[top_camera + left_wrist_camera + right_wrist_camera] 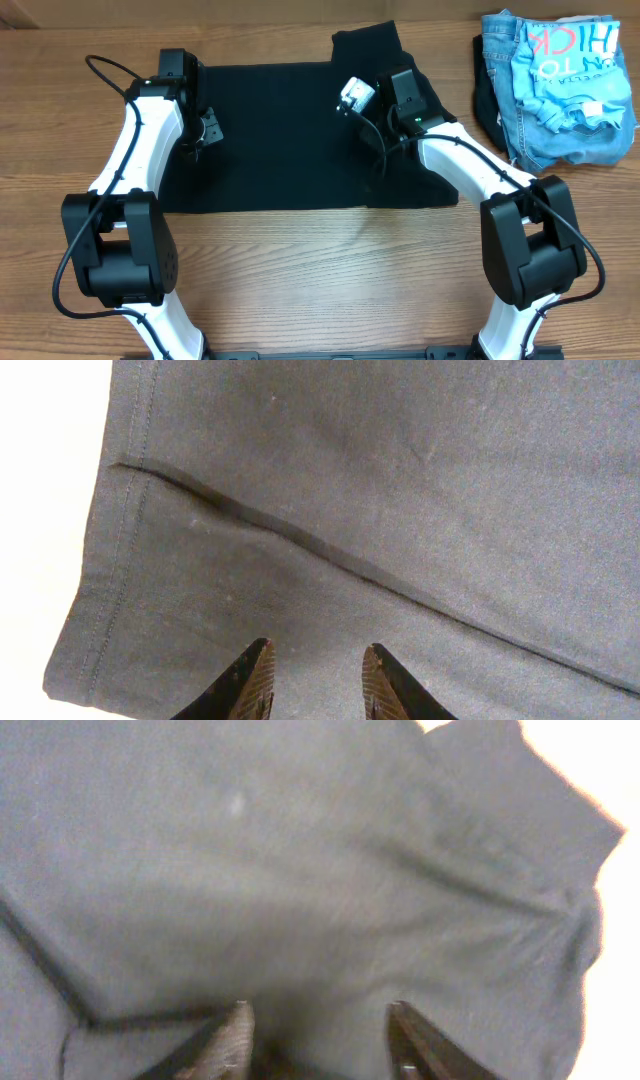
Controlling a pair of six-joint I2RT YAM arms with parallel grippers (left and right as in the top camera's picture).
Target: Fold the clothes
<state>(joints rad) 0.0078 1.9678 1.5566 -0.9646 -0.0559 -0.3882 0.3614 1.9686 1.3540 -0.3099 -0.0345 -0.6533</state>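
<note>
The black T-shirt lies spread flat on the wooden table, with one part of it sticking out past its far edge. My left gripper hovers over the shirt's left side, near the stitched hem and a long diagonal crease. Its jaws are open, with only flat fabric beneath them. My right gripper is over the shirt's upper right area. Those jaws are also open above rumpled fabric, holding nothing.
A heap of blue denim jeans and a light blue printed shirt lies at the table's far right, beside the black shirt. Bare wood runs along the near side between the two arm bases.
</note>
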